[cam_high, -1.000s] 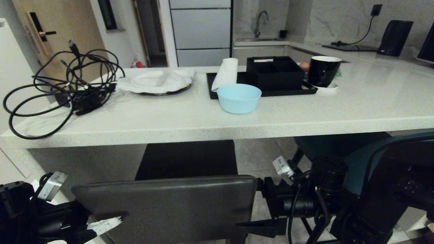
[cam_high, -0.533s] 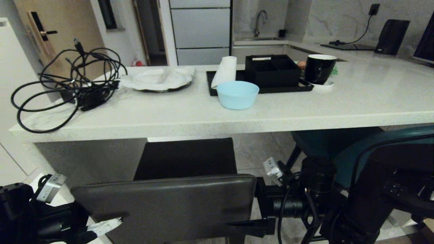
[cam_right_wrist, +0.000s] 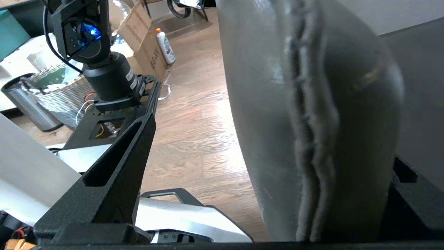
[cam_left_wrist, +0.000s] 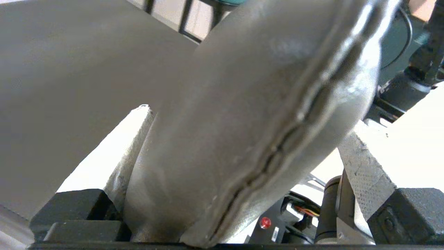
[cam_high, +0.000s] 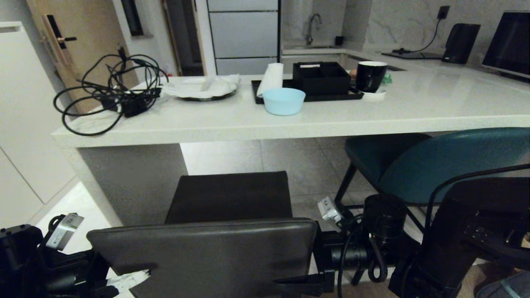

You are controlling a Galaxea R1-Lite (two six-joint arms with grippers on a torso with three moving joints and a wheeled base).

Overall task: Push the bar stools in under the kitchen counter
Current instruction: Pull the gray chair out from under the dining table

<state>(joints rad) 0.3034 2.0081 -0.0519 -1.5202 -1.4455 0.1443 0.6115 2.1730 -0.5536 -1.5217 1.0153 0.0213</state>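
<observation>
I have both grippers, left gripper (cam_high: 124, 279) and right gripper (cam_high: 304, 285), spread wide, straddling the grey stool (cam_high: 203, 256) backrest's 2 ends, unclamped. It stands short of the kitchen counter (cam_high: 290, 122); next, I judge, a straight push under.

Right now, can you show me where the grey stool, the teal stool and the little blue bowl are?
dark grey bar stool (cam_high: 203, 254): head view, middle of its backrest.
teal bar stool (cam_high: 447, 159): head view, on its curved back.
light blue bowl (cam_high: 284, 101): head view, on its outer wall.
</observation>
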